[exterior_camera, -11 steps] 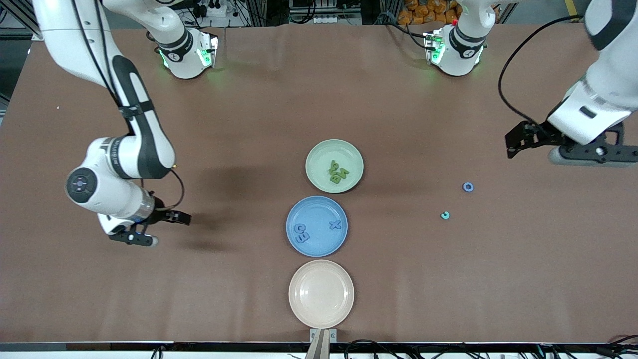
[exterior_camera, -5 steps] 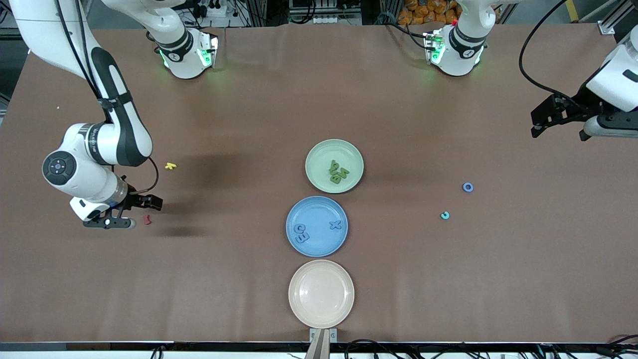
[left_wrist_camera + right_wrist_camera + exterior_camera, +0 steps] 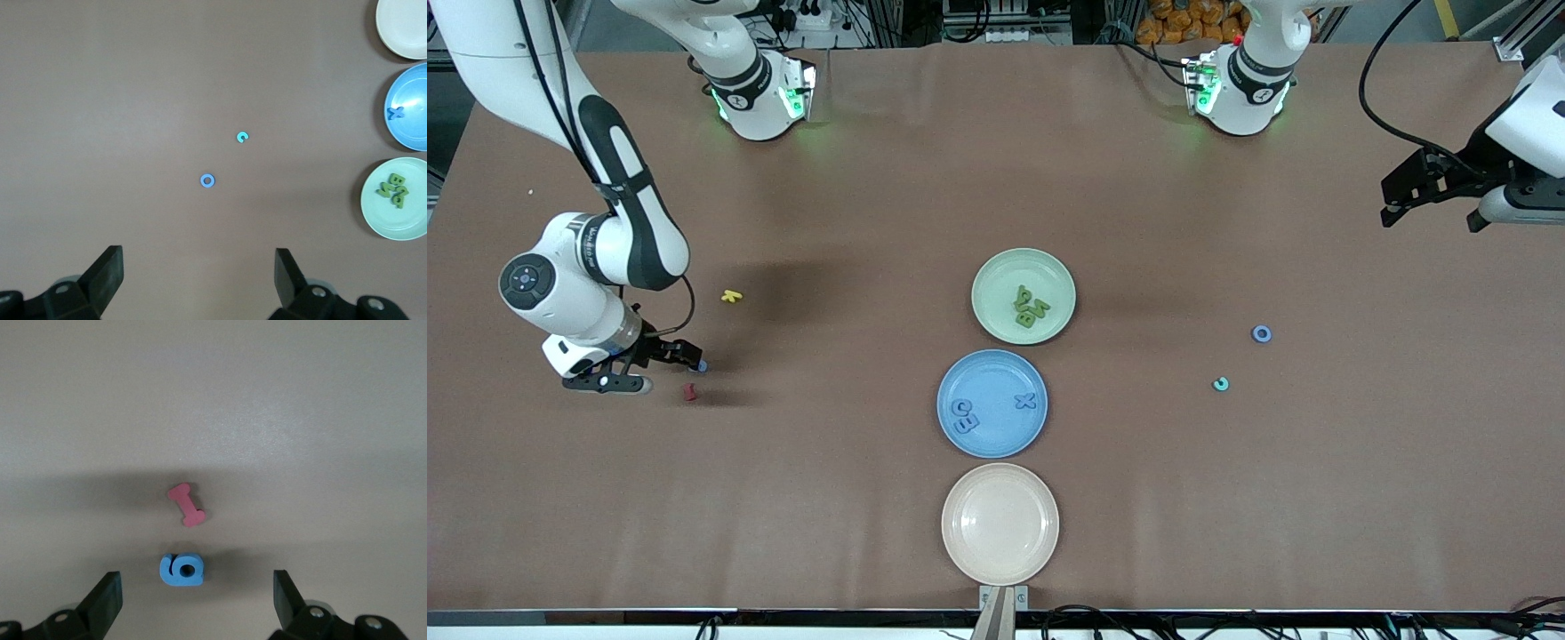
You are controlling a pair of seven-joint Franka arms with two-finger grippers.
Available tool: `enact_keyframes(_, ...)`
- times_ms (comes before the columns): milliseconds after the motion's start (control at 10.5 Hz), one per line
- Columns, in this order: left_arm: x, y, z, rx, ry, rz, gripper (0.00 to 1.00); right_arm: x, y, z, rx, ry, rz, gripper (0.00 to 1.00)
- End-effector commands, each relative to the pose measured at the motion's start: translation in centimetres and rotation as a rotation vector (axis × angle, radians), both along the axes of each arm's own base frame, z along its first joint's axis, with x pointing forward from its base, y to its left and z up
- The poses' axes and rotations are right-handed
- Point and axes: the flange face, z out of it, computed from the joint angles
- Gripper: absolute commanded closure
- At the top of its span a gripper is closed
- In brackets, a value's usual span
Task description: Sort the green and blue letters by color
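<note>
- Right gripper (image 3: pixel 660 366) sits low over the brown table (image 3: pixel 871 196) at the right arm's end — fingers (image 3: pixel 100 603) spread wide, nothing between them.
- Small blue foam digit shaped like a 6 (image 3: pixel 181 569) lies flat on the table in the gap between those fingers, touching neither. In the front view only a blue speck (image 3: pixel 702 365) of it shows at the gripper's tip.
- Small dark red I-shaped foam piece (image 3: pixel 187 505) lies just beside the blue digit, apart from it, slightly nearer the front camera (image 3: pixel 689 392).
- Small yellow foam letter (image 3: pixel 731 296) lies farther from the front camera than both.
- Left gripper (image 3: pixel 1423 191) hangs high over the left arm's end of the table — fingers (image 3: pixel 105 275) open, empty.
- Blue foam ring-shaped O (image 3: pixel 1261 333) and teal foam C (image 3: pixel 1221 384) lie loose on the table toward the left arm's end, near each other, not touching; the C is nearer the front camera.
- Round pale green plate (image 3: pixel 996 276) at table centre holds a cluster of green foam letters (image 3: pixel 1032 307).
- Round blue plate (image 3: pixel 960 373), next toward the front camera, holds a blue foam X (image 3: pixel 1025 401) and two more blue foam pieces (image 3: pixel 964 416).
- Round cream plate (image 3: pixel 1000 524) is nearest the front camera.
</note>
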Motion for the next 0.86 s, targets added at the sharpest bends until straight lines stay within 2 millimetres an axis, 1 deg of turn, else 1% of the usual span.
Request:
enact_keyframes(0,-1.3,0.0,0.3,-0.067,0.024,0.001,0.0,-0.1,0.8,-2.0,0.037,-0.02,-0.026,0.0)
enact_keyframes(95,-1.8,-0.4,0.5,-0.065,0.033,-0.003,0.0,-0.1,1.0,-2.3,0.045,-0.02,-0.034,0.0)
enact_keyframes(476,-1.7,0.2,0.6,-0.051,0.032,-0.002,0.0,-0.1,0.8,-3.9,0.038,-0.041,-0.038,0.0)
enact_keyframes(571,-1.7,0.3,0.6,-0.049,0.033,0.004,0.0,-0.2,0.7,-4.2,0.037,-0.036,-0.039,0.02)
enact_keyframes(666,-1.8,0.3,0.5,-0.036,0.032,-0.001,0.0,-0.1,0.6,-4.2,0.037,-0.041,-0.042,0.15)
enact_keyframes(761,-1.8,0.1,0.5,-0.013,0.03,-0.011,0.0,-0.1,0.6,-4.3,0.037,-0.039,-0.041,0.41)
